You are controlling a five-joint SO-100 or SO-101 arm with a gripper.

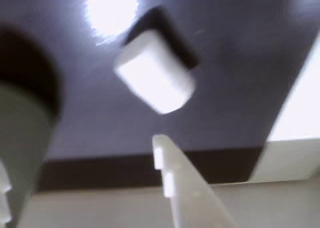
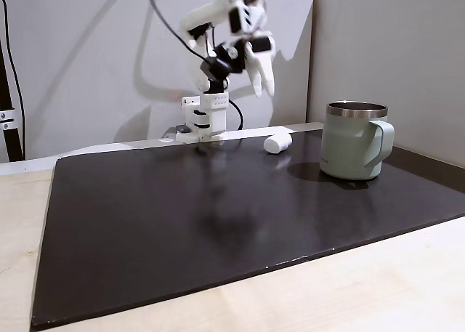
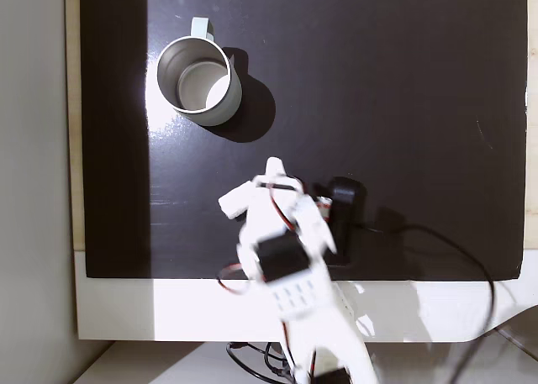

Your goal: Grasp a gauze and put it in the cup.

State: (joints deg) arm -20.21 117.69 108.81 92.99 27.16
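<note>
Wrist view, blurred by motion, shows one gauze (image 1: 154, 77) roll, white and cylindrical, lying on its side on a dark mat (image 1: 235, 73), with a bright glare patch just beyond it. One white finger (image 1: 172, 180) of the pincer (image 1: 82, 183) rises from the bottom edge toward the roll, and a sliver of the other finger sits at the far left edge, so the fingers are spread wide with nothing between them. The pale green wall of one cup (image 1: 20, 138) shows at the left. A fixed view from the side gives what the wrist view cannot: the whole cup (image 2: 354, 140), upright, with a steel rim and a handle on its right, and the gauze (image 2: 277, 142) lying on the mat just to its left, apart from it. The single white arm (image 2: 218, 63) is raised with the pincer (image 2: 263, 74) hanging in the air above the roll, not touching it. A fixed view from above looks into the empty cup (image 3: 197, 80) near the mat's upper left, with the pincer (image 3: 252, 186) below it, over the mat (image 3: 403, 90), which lies on a pale counter (image 3: 109, 304).
</note>
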